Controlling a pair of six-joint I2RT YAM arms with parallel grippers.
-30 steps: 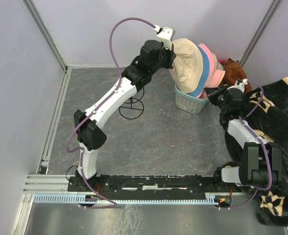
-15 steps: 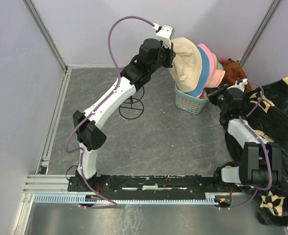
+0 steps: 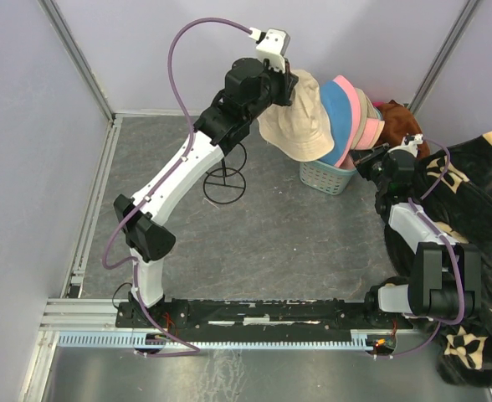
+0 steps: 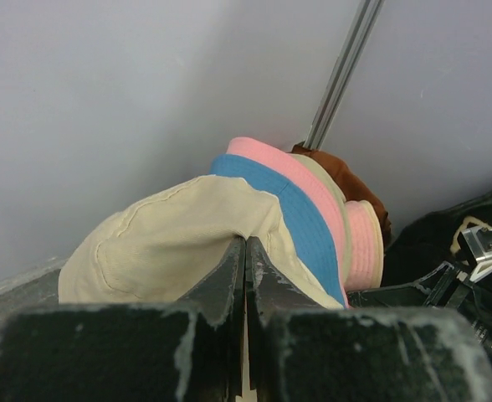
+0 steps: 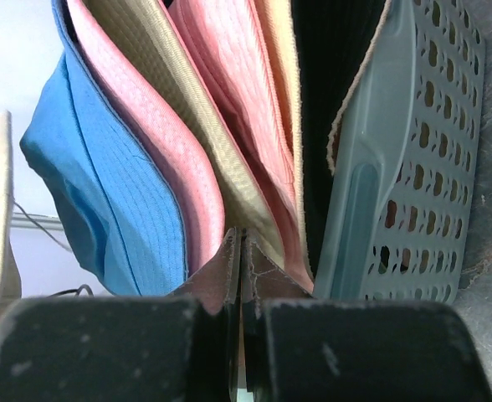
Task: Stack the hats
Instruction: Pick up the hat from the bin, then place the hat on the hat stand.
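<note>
in the top view the left gripper sits high in the upper middle of the frame, its fingers clenched on a fold of the beige hat. the hat hangs from it, tilted, clear of the table and up and to the left of the basket. its right side lies just beside the stack of hats, and whether the two touch is hard to tell.

the left wrist view shows the two fingers pressed together with beige fabric pinched between them, and the hat's crown bulging out to the left.

the stack of hats stands on edge in the basket at the upper right, showing blue, pink and tan layers leaning toward the back wall.

the right gripper is at the right rim of the basket. in the right wrist view its fingers are closed tight on the lower edge of a pink layer of the stack, with the basket's wall just to the right.

a brown cloth lies behind the stack in the corner. a black blanket covers the right edge of the frame. a wire stand is on the table left of the basket.
</note>
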